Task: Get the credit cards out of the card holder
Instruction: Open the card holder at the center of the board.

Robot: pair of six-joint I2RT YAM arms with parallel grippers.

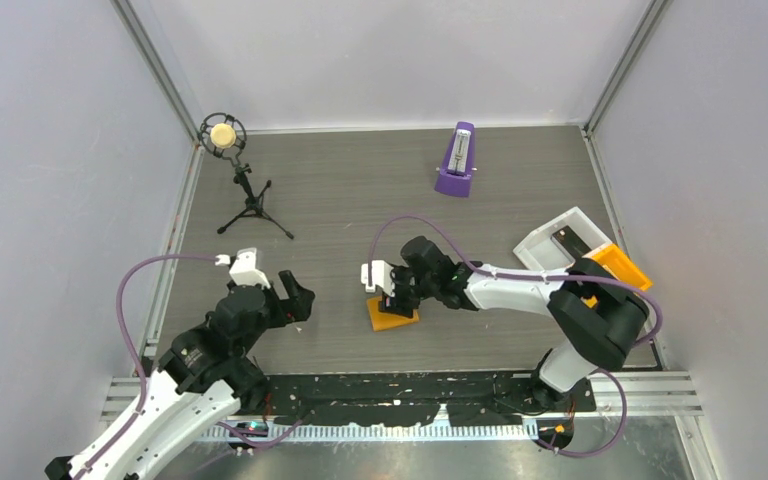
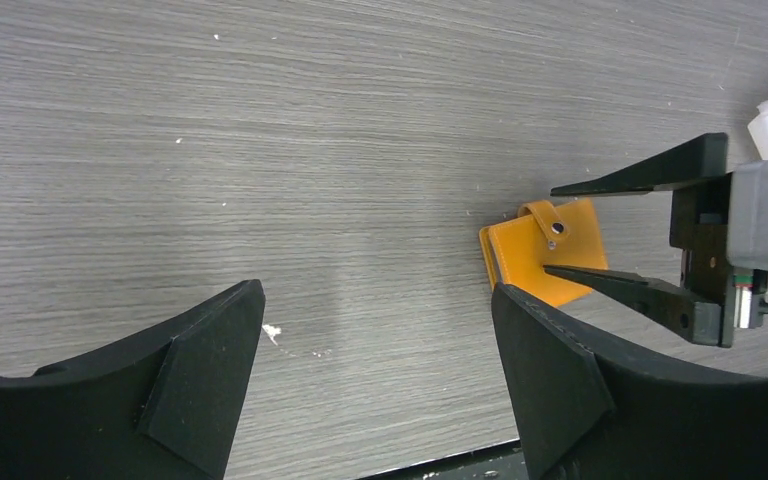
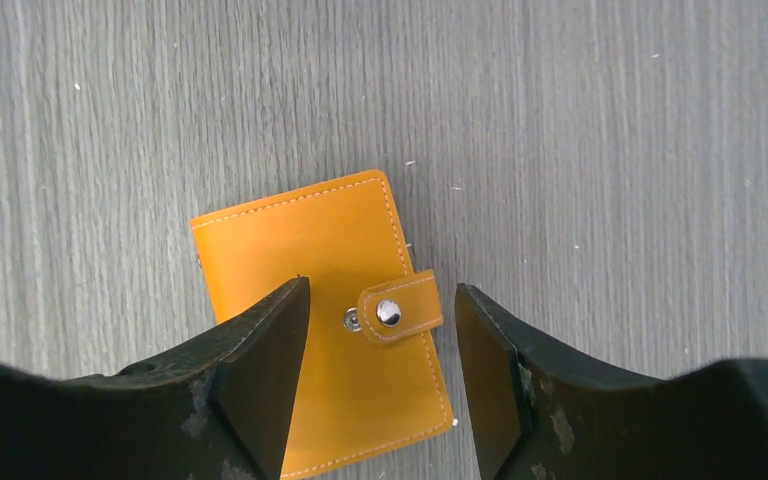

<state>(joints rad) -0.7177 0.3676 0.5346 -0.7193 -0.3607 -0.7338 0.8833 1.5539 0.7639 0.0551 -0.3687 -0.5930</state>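
Top external camera is looking steeply down from above and behind the white-and-black left arm (image 1: pixel 195 385) and right arm (image 1: pixel 520 288), far out, taking in the whole grey wood-grain desk (image 1: pixel 360 190). Left wrist camera is riding low and looking down past the black left jaws across the desk, mid-range, catching the small flat orange card holder (image 2: pixel 545 250) and the right jaws at its right edge. Right wrist camera is facing straight down between the right jaws, very close over the card holder. All three views are sharing the card holder and the desk patch around it.

Bright, even light; soft faint shadows on the table (image 2: pixel 260 150); focus sharp.
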